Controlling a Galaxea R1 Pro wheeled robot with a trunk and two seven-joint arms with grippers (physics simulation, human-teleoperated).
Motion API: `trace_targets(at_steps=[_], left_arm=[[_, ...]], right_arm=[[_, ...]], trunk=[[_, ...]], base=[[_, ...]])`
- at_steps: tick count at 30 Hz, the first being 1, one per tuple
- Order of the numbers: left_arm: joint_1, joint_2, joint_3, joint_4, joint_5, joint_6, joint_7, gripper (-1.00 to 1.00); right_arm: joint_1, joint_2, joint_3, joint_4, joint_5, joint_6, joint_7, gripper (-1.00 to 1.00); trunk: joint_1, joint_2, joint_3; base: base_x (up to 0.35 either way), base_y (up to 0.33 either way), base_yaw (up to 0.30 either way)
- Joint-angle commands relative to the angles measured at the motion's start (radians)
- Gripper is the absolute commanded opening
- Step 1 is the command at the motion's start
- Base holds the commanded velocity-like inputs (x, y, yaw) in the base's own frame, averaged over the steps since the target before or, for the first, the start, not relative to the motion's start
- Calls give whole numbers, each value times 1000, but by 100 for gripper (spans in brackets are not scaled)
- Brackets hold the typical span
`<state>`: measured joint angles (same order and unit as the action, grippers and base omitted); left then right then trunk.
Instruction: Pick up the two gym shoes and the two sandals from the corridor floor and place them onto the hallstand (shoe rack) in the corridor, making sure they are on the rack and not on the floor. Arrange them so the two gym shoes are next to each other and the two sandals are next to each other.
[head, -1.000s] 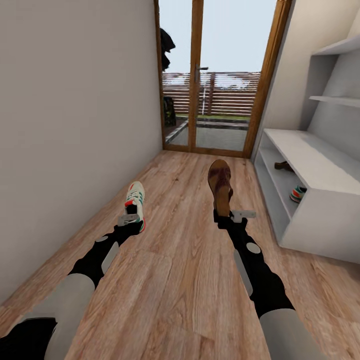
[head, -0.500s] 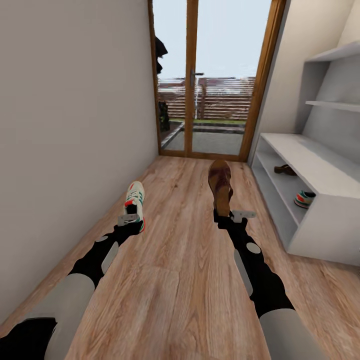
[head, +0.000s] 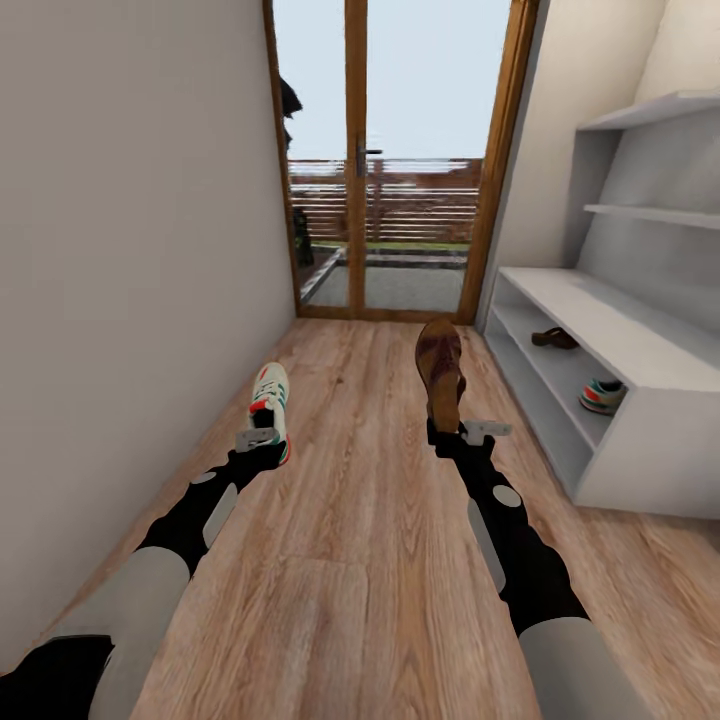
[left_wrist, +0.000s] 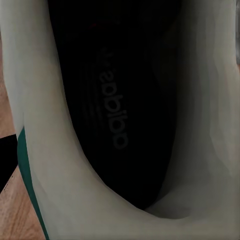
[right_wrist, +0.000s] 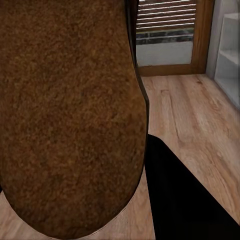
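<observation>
My left gripper (head: 262, 437) is shut on a cream gym shoe (head: 271, 398) with green stripes and red accents, held above the corridor floor (head: 360, 520); the left wrist view looks into that gym shoe's dark inside (left_wrist: 120, 100). A brown sandal (head: 440, 372) is held in my right gripper (head: 450, 430), which is shut on it; the sandal's sole (right_wrist: 70, 115) fills much of the right wrist view. On the right stands the hallstand (head: 640, 350). Its lower shelf holds a second sandal (head: 553, 339) and, nearer to me, a second gym shoe (head: 601, 396).
A plain wall (head: 130, 250) runs along the left. A wooden-framed glass door (head: 400, 170) closes the corridor's far end. The hallstand's staggered upper shelves (head: 650, 212) project at the right.
The whole view has shifted: the door and the hallstand now sit further left in the picture and more of the rack shows. Both arms keep their pose and their hold.
</observation>
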<state>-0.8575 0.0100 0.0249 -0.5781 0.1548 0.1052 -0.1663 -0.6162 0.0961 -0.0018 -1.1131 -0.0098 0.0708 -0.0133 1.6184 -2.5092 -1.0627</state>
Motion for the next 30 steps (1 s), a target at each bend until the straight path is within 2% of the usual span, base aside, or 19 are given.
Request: trace_targets(at_steps=[1,13,26,30], left_arm=[[0,0,3,-2,11,8,-5,-100],[0,-1,3,-1,11,8,-5,-100],[0,-1,3,0,11,8,-5,-100],[0,-1,3,0,11,8,-5,-100]], right_arm=[[0,0,0,-2,-4,7,-2,-100],[0,0,0,-1,-3,7,-2,-100],[0,0,1,-1,-3,7,-2,-100],[0,0,1,-1,-3,7,-2,-100]], trunk=[[0,0,-1],[0,0,0],[0,0,16],[0,0,18]], base=[[174,282,-56],[174,282,-21],[239,237,-203],[308,153,-72]])
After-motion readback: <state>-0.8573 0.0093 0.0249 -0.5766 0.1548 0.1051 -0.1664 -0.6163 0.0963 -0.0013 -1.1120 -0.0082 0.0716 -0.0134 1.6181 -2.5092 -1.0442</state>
